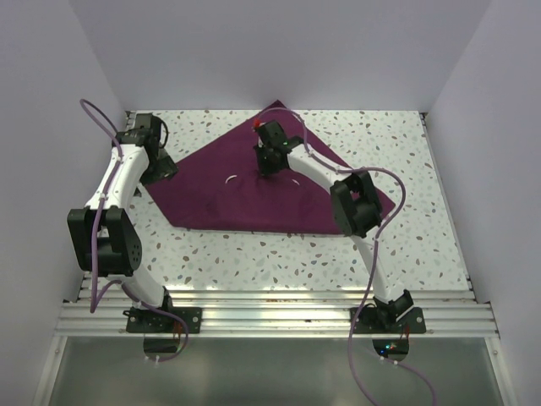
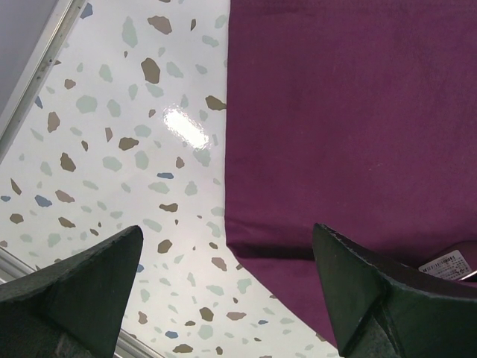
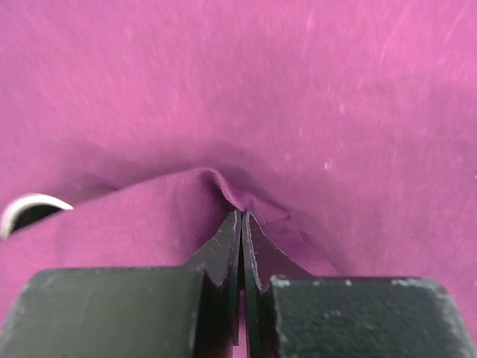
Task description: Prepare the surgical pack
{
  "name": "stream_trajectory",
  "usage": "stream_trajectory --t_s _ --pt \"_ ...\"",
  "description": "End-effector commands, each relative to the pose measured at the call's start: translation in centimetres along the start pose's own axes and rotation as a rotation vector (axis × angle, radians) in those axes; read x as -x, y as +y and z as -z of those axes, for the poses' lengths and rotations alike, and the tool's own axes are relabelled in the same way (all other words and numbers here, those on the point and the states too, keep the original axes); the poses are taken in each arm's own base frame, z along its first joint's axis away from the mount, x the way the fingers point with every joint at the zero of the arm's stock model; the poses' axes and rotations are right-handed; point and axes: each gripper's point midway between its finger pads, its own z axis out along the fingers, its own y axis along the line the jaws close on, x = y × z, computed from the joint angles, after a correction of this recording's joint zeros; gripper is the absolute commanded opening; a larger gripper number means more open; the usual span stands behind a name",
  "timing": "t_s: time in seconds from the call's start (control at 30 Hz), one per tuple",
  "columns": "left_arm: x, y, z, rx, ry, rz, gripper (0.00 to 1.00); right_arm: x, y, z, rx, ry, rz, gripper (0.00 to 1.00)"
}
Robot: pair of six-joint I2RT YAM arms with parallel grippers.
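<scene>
Deep purple-maroon fabric drape [image 1: 245, 199] spread at the speckled worktop's [image 1: 279, 262] 12 o'clock side, right arm stretched toward 11 o'clock, right hand [image 3: 242, 218] pointing down, pinching a small fold mid-sheet, left hand [image 2: 226, 233] wide open, empty, over the drape's 9 o'clock edge.

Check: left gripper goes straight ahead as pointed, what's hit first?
Probably the surgical pack's edge where it meets the bare table; the open left gripper is centred on that border, so which comes first is hard to tell.
</scene>
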Motion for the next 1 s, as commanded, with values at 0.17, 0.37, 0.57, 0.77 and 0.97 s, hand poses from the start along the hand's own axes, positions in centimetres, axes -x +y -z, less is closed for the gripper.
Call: stream_trajectory --t_s 0.17,0.37,0.57,0.77,0.97 --pt "0.1 0.2 -0.2 -0.005 -0.014 0.013 0.99 -0.9 2.7 3.8 0.049 -0.006 0.056 0.00" --pt "0.2 0.2 -0.1 -0.005 -0.022 0.005 0.99 1.0 2.7 3.8 0.026 -0.036 0.054 0.00" --pt "0.0 0.4 -0.3 0.001 -0.013 -0.006 0.99 6.4 1.6 4.3 -0.032 -0.146 0.023 0.00" --pt "0.0 0.4 -0.5 0.004 -0.017 -0.014 0.99 10.2 -0.1 6.5 -0.064 -0.247 -0.005 0.00" --pt "-0.1 -0.1 -1.0 -0.005 0.004 -0.013 0.99 12.5 -1.1 5.8 -0.071 -0.308 -0.012 0.00"
